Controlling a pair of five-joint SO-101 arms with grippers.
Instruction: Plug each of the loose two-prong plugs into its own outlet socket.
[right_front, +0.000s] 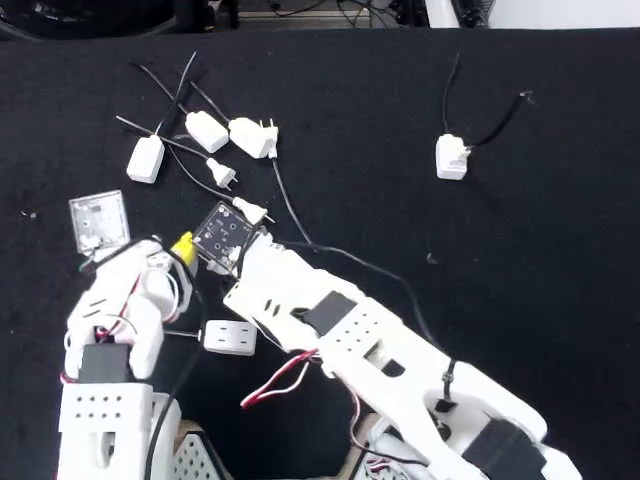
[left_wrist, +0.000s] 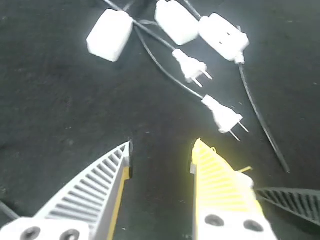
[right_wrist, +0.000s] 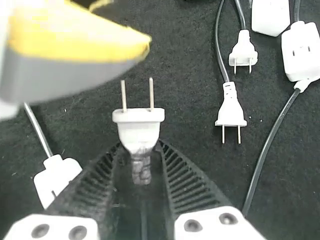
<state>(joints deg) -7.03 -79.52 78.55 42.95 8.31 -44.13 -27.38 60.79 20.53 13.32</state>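
The right pincer (right_wrist: 139, 150), black and ribbed, pinches a white plug (right_wrist: 138, 122) by its neck, its two thin metal prongs pointing outward. The left pincer (left_wrist: 161, 152), one ribbed finger yellow and one grey, stands spread above the matte black tabletop (left_wrist: 50, 110). Beyond it lie a near plug (left_wrist: 222, 115), a far plug (left_wrist: 190, 67), then boxy white sockets (left_wrist: 224, 36).

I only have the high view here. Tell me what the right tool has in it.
Observer: The right tool is shut on a white two-prong plug, prongs pointing away from the wrist.
Operator: Report the left tool next.
Observer: The left tool is open and holds nothing.
Operator: Check the corded socket block.
Observer: Two empty slots show on the socket block.
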